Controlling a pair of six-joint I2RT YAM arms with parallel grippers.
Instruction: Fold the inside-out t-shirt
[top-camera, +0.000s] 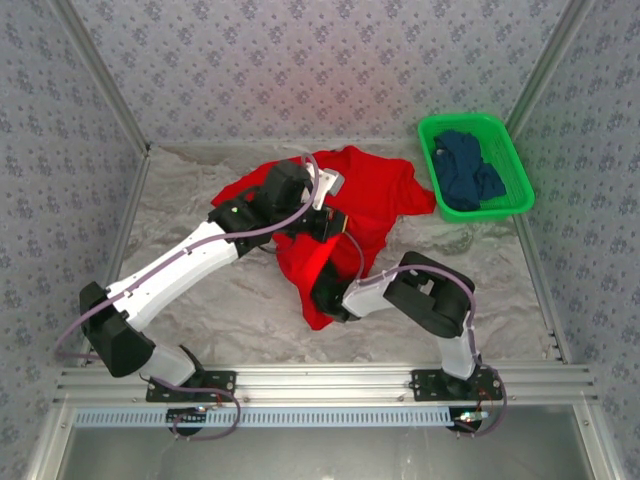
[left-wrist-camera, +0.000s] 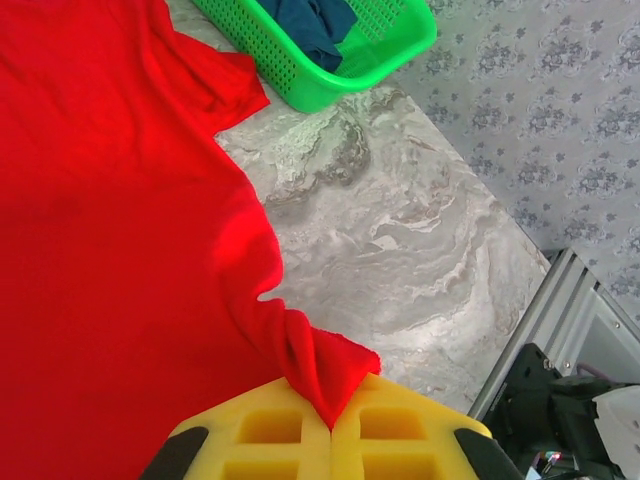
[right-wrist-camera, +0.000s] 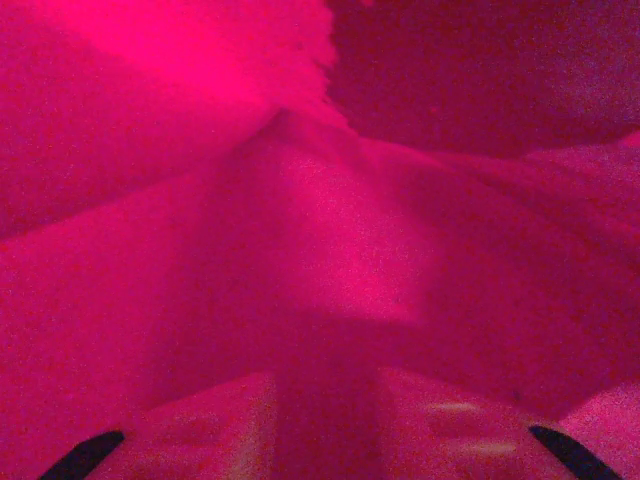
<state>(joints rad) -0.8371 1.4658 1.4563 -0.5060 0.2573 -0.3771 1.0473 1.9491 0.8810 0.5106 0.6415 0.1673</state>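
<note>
Item: inside-out t-shirt (top-camera: 375, 195), bright red, lying crumpled from the middle of the desk (top-camera: 225, 300) toward its far edge, with one sleeve reaching toward the far right corner. Top external view: the left fingers (top-camera: 330, 222) sit over the middle of the cloth and the right fingers (top-camera: 325, 298) reach in open under it, so only the left gripper holds the fabric, judged a setup for lifting and stretching it flat before a fold. A green basket (top-camera: 522, 190) at the far right corner holds a navy garment (top-camera: 465, 170), kept apart from the working area. Left wrist view: the yellow left fingers (left-wrist-camera: 331, 450) are pressed together on a pointed corner of the red cloth (left-wrist-camera: 120, 250), which twists into a narrow rope just ahead of the pinch. The rest fans out flat beyond it, and the bare marbled desk (left-wrist-camera: 400, 240) and the basket (left-wrist-camera: 300, 75) lie to the right. The tight pinch at a corner suits pulling an edge taut. Right wrist view: everything reads deep red, as if the camera were under or against the cloth (right-wrist-camera: 330, 250). A ridge of fabric runs down between the right fingers, not clamped, as they stand partly open.
</note>
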